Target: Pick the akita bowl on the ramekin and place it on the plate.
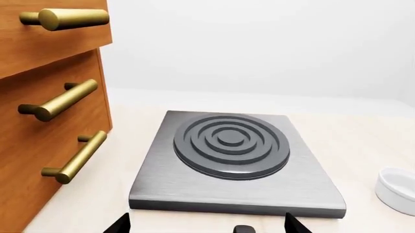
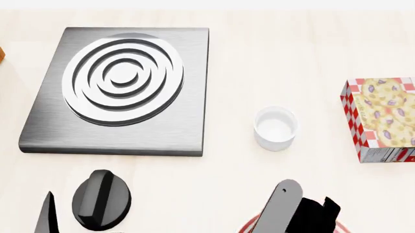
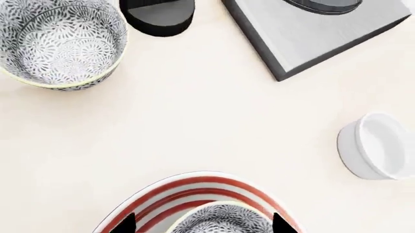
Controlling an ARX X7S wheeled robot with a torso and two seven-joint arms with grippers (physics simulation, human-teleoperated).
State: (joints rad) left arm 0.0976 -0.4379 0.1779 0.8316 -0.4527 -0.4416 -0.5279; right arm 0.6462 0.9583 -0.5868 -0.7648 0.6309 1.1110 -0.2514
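Observation:
In the right wrist view an akita bowl (image 3: 220,222) with a speckled grey pattern sits on the red-ringed plate (image 3: 162,194). My right gripper (image 3: 204,224) is open, its dark fingertips (image 3: 124,224) standing on either side of that bowl and wider than its rim. The white ramekin (image 3: 379,145) (image 2: 275,127) stands empty on the counter, apart from the plate. A twin akita bowl (image 3: 61,41) rests by itself farther off. My left gripper (image 1: 207,225) is open and empty in front of the stove plate (image 1: 233,160), with the ramekin (image 1: 397,189) off to the side.
The grey stove plate (image 2: 120,87) with raised rings lies at the left. A black knob (image 2: 100,199) sits in front of it. A cookie box (image 2: 382,119) stands at the right edge. A wooden drawer unit (image 1: 45,121) with brass handles is beside the stove.

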